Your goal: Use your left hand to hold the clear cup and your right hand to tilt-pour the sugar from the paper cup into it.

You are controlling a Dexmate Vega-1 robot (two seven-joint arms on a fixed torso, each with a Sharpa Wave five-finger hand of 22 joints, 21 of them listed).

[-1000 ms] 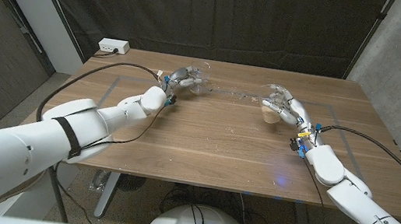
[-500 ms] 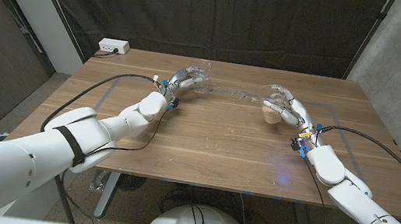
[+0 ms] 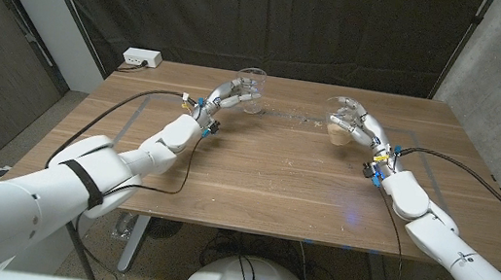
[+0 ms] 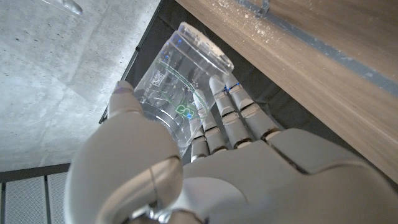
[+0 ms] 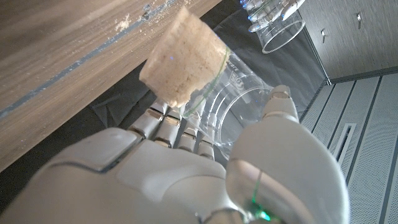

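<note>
My left hand (image 3: 226, 93) grips an empty clear cup (image 3: 252, 88) near the table's back edge, left of centre, and the cup stands about upright. In the left wrist view the fingers (image 4: 233, 118) wrap that cup (image 4: 177, 87), which bears green print. My right hand (image 3: 359, 126) holds a second cup (image 3: 337, 136) at the back right. That cup is clear plastic, not paper, with pale brown sugar in its lower part (image 5: 180, 59). The right hand (image 5: 186, 168) clasps it by the upper wall, tilted. The two cups are well apart.
Spilled sugar grains (image 3: 301, 118) lie on the wooden table (image 3: 264, 181) between the cups. A white power strip (image 3: 141, 58) sits at the back left corner. Black cables trail along both forearms. A black curtain hangs behind the table.
My left arm has reached farther back, carrying the clear cup toward the back edge and bringing it from tilted to upright. My right hand with the sugar cup has shifted slightly back.
</note>
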